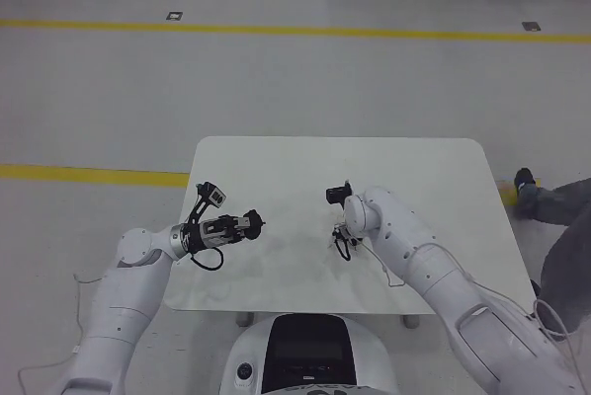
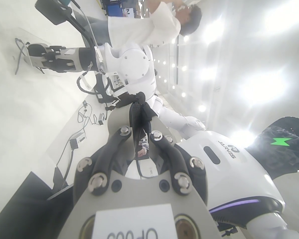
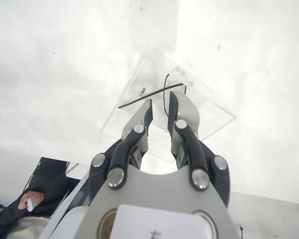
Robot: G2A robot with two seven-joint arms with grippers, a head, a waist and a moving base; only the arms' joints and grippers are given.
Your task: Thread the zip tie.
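- Top view: set above the arms, facing straight down from far off, taking in the whole white table point(image 1: 414, 168).
- Left wrist view: set close behind the left gripper point(image 2: 139, 105), facing level across the table toward the right gripper point(image 2: 31, 55) farther ahead.
- Right wrist view: set close behind its own tool, facing down onto the clear plate point(image 3: 214, 110) just ahead.
- Shared by all three: right gripper and the table under it.

A plate point(image 3: 214, 110) lies on the table point(image 1: 375, 168) near its middle, with the zip tie point(image 3: 152, 95) on it — the right gripper point(image 3: 160, 98) is just over the tie. The left gripper point(image 1: 256, 222) hangs well apart to the left, above the table.
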